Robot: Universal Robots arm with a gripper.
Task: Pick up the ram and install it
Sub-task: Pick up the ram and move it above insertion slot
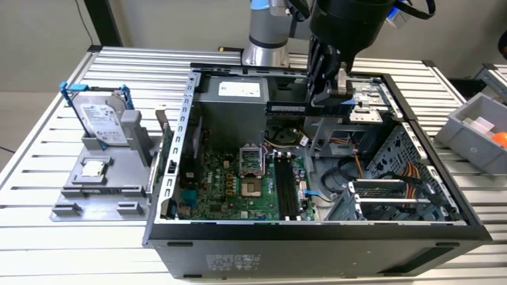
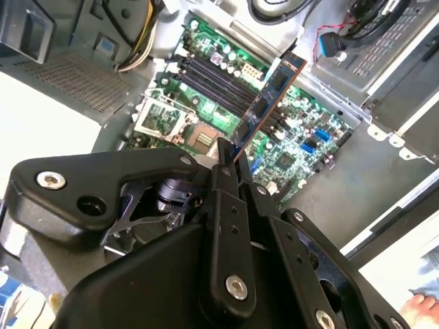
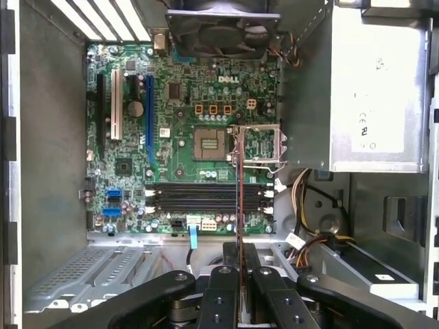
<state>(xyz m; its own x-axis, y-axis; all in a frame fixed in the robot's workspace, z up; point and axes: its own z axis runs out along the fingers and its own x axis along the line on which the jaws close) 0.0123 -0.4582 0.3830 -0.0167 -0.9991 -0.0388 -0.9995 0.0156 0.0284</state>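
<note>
Jaws clamped on the ram (image 2: 266,99) above the open case (image 1: 317,249) on a slatted metal table (image 1: 35,157).

Table (image 1: 79,249): ribbed bare metal, satin sheen. Case (image 1: 317,249): matt black outer panel, dull grey sheet-metal interior. Hand (image 3: 239,250): matt black links, bright metal screws. Ram (image 2: 266,103): smooth circuit board, slightly glossy. Motherboard (image 3: 178,110): glossy green.

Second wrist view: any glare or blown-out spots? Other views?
Second wrist view: table outside the case blown white, ram well lit. First wrist view: motherboard evenly lit, ram a dark edge-on line. Exterior view: glare on the table slats, case interior shaded.
</note>
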